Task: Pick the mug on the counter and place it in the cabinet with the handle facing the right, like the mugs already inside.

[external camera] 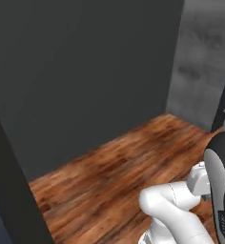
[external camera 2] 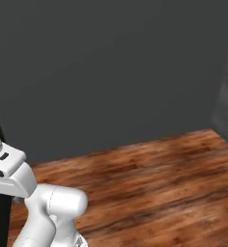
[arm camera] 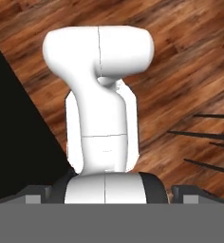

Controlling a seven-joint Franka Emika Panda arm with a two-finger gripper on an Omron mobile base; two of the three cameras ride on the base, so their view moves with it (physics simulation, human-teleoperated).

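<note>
The end effector [arm camera: 112, 198] stands wide with nothing held, pointing down at the wood floor [arm camera: 180, 71]; which way the mug lies I cannot tell

A wooden floor [external camera: 128, 162] of reddish-brown planks is stretching across the lower part of both base views, running up to a dark grey wall [external camera: 86, 71]. In the hand view the same floor [arm camera: 190, 61] is lying beyond the claw [arm camera: 112, 194], whose finger tips are standing wide apart at the bottom edge. The robot's own base is standing on the planks; thin dark legs, like a stool's, are standing on them too, at the right of the hand view.
</note>
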